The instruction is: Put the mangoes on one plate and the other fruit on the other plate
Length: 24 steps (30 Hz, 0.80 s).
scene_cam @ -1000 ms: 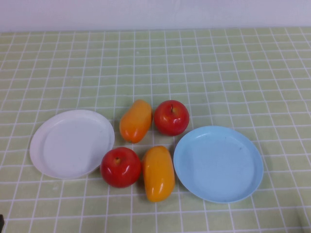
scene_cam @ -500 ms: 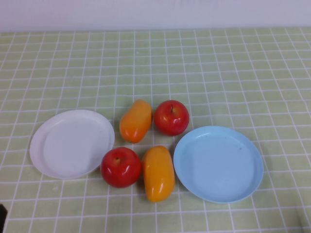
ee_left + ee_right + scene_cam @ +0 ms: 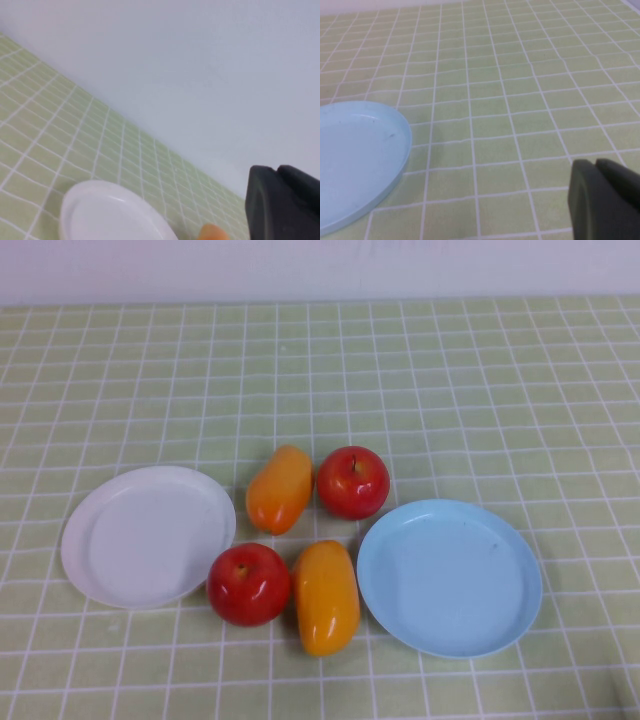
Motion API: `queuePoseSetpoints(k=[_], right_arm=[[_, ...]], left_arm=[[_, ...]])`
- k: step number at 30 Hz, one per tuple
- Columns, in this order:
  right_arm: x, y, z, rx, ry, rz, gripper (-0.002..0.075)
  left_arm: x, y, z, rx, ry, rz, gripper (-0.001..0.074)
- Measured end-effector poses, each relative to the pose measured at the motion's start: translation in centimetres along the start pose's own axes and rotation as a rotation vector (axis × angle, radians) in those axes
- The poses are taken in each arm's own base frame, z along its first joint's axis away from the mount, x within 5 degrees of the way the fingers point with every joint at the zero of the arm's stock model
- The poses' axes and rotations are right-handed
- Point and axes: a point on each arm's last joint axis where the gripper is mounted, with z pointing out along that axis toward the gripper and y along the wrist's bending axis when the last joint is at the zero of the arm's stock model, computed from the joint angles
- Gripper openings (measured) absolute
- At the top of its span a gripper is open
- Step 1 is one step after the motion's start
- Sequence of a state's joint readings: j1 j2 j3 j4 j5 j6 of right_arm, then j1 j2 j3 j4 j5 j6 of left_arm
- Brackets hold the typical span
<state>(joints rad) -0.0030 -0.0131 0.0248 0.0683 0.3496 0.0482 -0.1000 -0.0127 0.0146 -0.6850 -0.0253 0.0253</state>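
Two orange mangoes lie mid-table, one (image 3: 280, 489) farther back and one (image 3: 326, 596) nearer the front. Two red apples sit beside them, one (image 3: 352, 482) at the back and one (image 3: 247, 583) in front. The white plate (image 3: 147, 535) lies bare to their left and the light blue plate (image 3: 449, 577) bare to their right. Neither arm shows in the high view. In the left wrist view my left gripper (image 3: 276, 170) is shut and holds nothing, short of the white plate (image 3: 110, 215), with a mango tip (image 3: 212, 232) showing. My right gripper (image 3: 595, 162) is shut and holds nothing, beside the blue plate (image 3: 355, 160).
A green checked cloth (image 3: 450, 390) covers the table. A pale wall (image 3: 320, 265) runs along the far edge.
A dark bit of the left arm at the high view's lower left corner has slipped out of the picture. The fruit and plates have not moved.
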Motion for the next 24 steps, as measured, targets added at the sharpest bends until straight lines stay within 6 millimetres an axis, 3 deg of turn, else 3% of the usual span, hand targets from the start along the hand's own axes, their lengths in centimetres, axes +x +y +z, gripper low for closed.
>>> queuePoseSetpoints(k=[3, 8, 12, 16, 20, 24], right_arm=[[0.0, 0.0, 0.0, 0.0, 0.0, 0.0, -0.0016], [0.0, 0.0, 0.0, 0.0, 0.0, 0.0, -0.0016], [0.0, 0.0, 0.0, 0.0, 0.0, 0.0, -0.0016], [0.0, 0.0, 0.0, 0.0, 0.0, 0.0, -0.0016], [0.0, 0.0, 0.0, 0.0, 0.0, 0.0, -0.0016], [0.0, 0.0, 0.0, 0.0, 0.0, 0.0, -0.0016]], left_arm=[[-1.2, -1.6, 0.5, 0.012, 0.075, 0.033, -0.0003], [-3.9, -5.8, 3.0, 0.046, 0.381, 0.204, -0.0003], [-4.9, -8.2, 6.5, 0.071, 0.729, 0.332, -0.0003], [-5.5, -9.4, 10.1, 0.103, 0.982, 0.437, -0.0003], [-5.1, -9.7, 14.4, 0.107, 1.179, 0.513, -0.0003], [-2.5, -10.9, 17.7, 0.111, 1.351, 0.646, -0.0003]])
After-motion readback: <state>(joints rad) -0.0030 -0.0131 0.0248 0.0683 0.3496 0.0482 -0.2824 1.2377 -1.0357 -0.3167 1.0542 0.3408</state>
